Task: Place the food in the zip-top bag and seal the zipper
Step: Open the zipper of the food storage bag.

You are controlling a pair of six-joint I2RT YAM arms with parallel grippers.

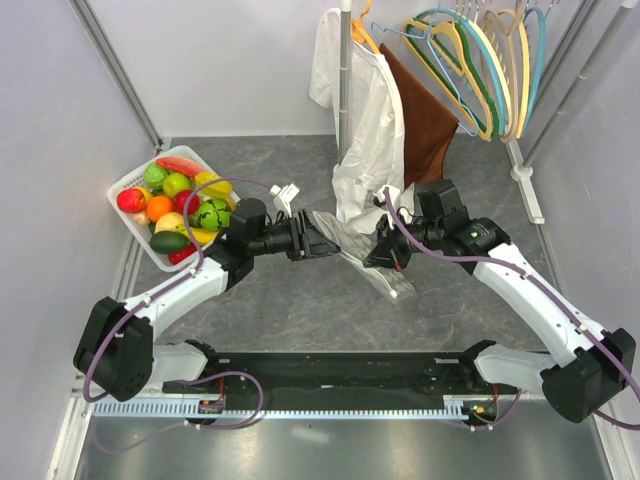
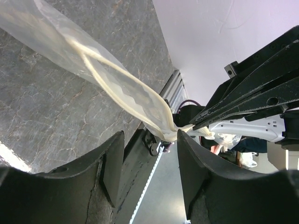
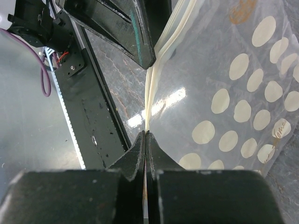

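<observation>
The zip-top bag (image 1: 375, 262), clear with white dots, is held up above the grey table between my two grippers. My right gripper (image 3: 145, 134) is shut on the bag's mouth edge (image 3: 150, 88), and the dotted sheet (image 3: 233, 112) hangs to its right. My left gripper (image 2: 149, 136) is open, with the cream zipper track (image 2: 140, 95) running past its fingertips up to the right gripper's pinch. In the top view the left gripper (image 1: 325, 243) faces the right gripper (image 1: 381, 256) across the bag's end. The food (image 1: 177, 205) lies heaped in the basket. A slider tab shows.
The white lattice basket (image 1: 128, 180) stands at the far left. A clothes rack pole (image 1: 345, 90) with a white shirt (image 1: 365, 130), a brown cloth (image 1: 425, 115) and coloured hangers (image 1: 480, 60) stands behind the bag. A black base plate (image 1: 330, 375) lies along the near edge.
</observation>
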